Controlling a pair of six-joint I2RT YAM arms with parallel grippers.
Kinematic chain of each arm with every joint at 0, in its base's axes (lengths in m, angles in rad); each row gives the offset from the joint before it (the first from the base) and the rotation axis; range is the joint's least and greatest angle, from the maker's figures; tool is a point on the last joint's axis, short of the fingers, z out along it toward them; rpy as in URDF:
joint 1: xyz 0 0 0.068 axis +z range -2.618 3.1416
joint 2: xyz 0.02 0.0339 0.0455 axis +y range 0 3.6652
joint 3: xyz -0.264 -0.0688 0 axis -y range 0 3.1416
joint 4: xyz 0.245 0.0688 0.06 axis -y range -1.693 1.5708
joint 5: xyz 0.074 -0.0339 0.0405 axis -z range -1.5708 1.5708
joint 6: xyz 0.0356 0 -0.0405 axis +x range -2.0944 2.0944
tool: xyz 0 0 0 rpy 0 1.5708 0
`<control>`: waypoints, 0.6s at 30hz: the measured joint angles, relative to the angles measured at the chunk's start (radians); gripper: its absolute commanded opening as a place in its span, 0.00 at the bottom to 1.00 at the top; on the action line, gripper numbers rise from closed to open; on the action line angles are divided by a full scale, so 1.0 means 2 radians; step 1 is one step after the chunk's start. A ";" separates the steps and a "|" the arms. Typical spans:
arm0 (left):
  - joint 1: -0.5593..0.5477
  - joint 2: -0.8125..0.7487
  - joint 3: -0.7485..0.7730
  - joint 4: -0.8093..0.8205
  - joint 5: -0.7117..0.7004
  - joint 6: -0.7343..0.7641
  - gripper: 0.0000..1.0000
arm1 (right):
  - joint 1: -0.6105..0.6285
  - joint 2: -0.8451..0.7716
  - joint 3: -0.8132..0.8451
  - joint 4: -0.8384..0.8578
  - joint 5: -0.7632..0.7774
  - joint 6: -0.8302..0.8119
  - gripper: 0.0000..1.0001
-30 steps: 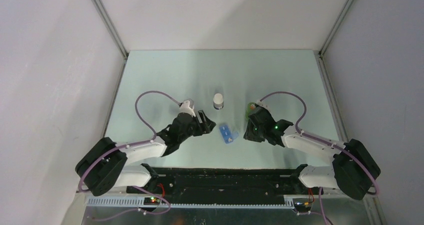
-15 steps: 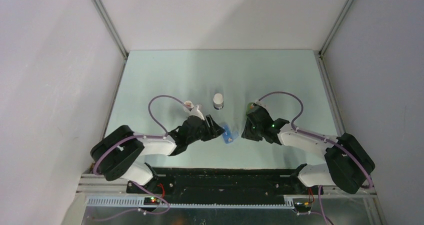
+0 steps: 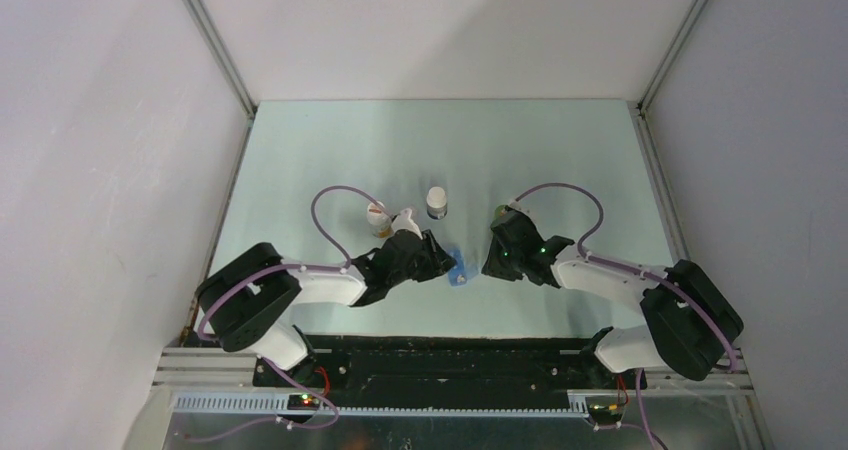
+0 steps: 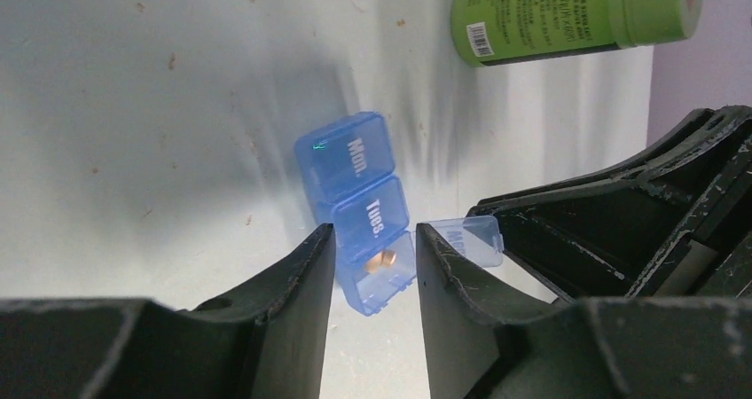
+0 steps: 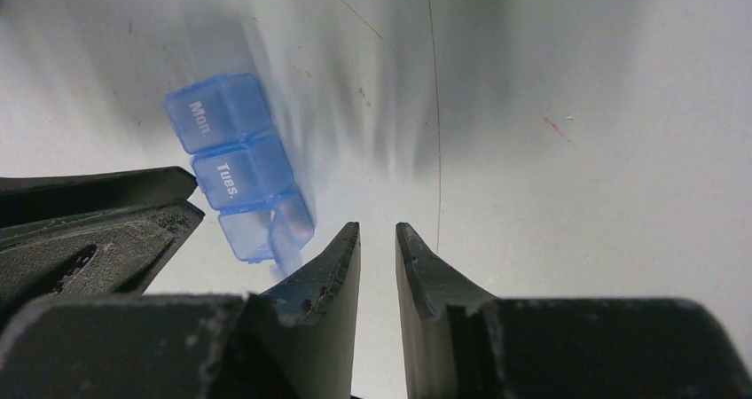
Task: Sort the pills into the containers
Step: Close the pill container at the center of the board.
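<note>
Swung in, left tool point(image 4: 374, 236), fingers apart, meets the box point(image 4: 350, 155) just ahead, pills point(image 4: 383, 259) in its open cell point(image 4: 396, 284); right tool point(image 5: 378, 232) barely apart, empty. Next, likely: press lid point(image 4: 470, 239) shut.

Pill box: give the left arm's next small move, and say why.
Likely close the left gripper on the box to steady it while the right gripper tips the flipped-open lid shut. The end compartment already holds two orange pills, its lid hangs open beside the jaws, and the Mon. and Tues. lids are closed; the jaws are open and empty.
</note>
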 measured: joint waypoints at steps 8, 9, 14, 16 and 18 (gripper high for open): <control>-0.001 0.016 0.013 -0.027 -0.009 0.000 0.38 | -0.002 0.016 0.000 0.006 -0.003 0.000 0.25; -0.001 0.018 0.013 -0.029 -0.010 0.000 0.37 | -0.002 0.016 0.000 0.007 -0.003 0.000 0.25; -0.001 0.026 0.015 -0.029 -0.012 0.000 0.35 | -0.002 0.016 0.000 0.019 -0.010 -0.003 0.26; -0.001 0.030 0.019 -0.026 -0.012 0.000 0.35 | -0.002 0.017 0.000 0.027 -0.014 -0.005 0.26; -0.001 0.034 0.022 -0.026 -0.012 0.000 0.35 | -0.003 0.021 0.000 0.036 -0.022 -0.007 0.27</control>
